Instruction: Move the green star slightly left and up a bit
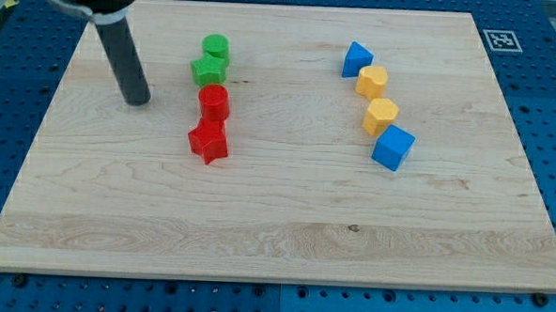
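The green star lies in the upper left part of the wooden board. It touches a green round block above it and a red round block below it. A red star lies just below the red round block. My tip is the end of the dark rod, resting on the board to the left of the green star and a little lower, well apart from it.
On the right, a column runs down the board: a blue triangular block, a yellow block, a second yellow block and a blue cube. A marker tag sits at the top right corner.
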